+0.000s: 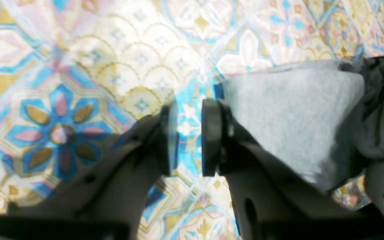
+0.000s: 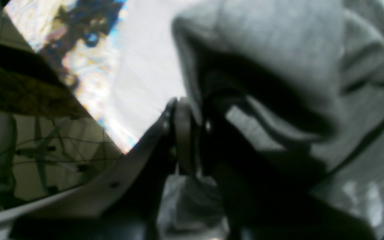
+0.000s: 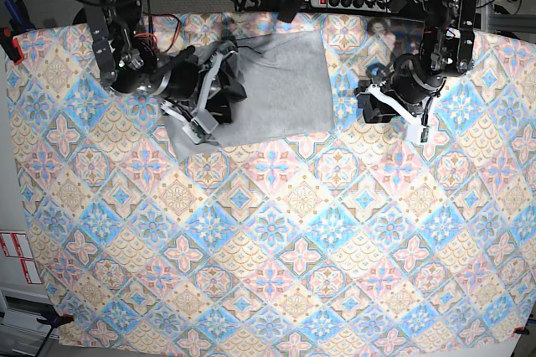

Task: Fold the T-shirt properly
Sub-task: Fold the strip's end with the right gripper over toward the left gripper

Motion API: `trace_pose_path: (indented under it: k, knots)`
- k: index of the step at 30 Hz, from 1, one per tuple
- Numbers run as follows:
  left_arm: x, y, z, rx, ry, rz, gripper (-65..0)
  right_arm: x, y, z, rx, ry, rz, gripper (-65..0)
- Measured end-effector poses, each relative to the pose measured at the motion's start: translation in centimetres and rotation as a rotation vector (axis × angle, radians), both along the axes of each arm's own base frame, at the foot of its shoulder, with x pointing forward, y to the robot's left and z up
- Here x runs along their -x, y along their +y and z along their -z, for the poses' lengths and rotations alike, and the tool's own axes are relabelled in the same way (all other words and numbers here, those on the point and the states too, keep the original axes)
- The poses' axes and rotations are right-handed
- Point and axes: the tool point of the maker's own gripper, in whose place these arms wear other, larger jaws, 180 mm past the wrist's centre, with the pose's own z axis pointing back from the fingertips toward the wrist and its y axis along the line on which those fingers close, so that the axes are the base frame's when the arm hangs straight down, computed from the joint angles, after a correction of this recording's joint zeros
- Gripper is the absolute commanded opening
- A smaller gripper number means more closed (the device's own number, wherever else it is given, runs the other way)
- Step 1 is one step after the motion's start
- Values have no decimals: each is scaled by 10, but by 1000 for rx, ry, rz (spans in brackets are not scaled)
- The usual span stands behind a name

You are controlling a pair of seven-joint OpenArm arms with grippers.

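While the right end effector (image 3: 201, 114) pinches the shirt (image 3: 280, 85) at upper centre, the left end effector (image 3: 368, 110) waits open beside it.
Judged best: carry the fold across evenly, edges aligned, over the worktop (image 3: 276, 248).

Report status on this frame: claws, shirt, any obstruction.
Left claw open, empty, just off the T-shirt edge. Right claw shut on bunched grey fabric. Shirt partly folded on tablecloth. Nothing in the way.
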Motion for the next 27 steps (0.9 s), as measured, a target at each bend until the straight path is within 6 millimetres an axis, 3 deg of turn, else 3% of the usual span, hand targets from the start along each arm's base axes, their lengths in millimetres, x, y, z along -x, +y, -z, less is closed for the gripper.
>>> trace_pose_path:
  k: [8,12,16,19,23,27]
  knots:
    - [9,18,4,-19,19,-48,-541,-1,54,-22,-35,-79,-200,-642]
    - [9,18,4,-15,18,-48,-541,-4,72,-30,-33,-117,-279,-640]
    - [12,34,3,-34,21,-91,-541,-5,85,-34,-19,-145,-354,-639]
    - [9,35,1,-31,11,-90,-541,-8,88,-24,-25,-114,-355,-612]
    - [10,34,2,-29,13,-90,-541,-2,74,3,35,-40,-341,-513]
    - [9,33,1,-29,12,-89,-541,-2,76,4,27,-40,-338,-455]
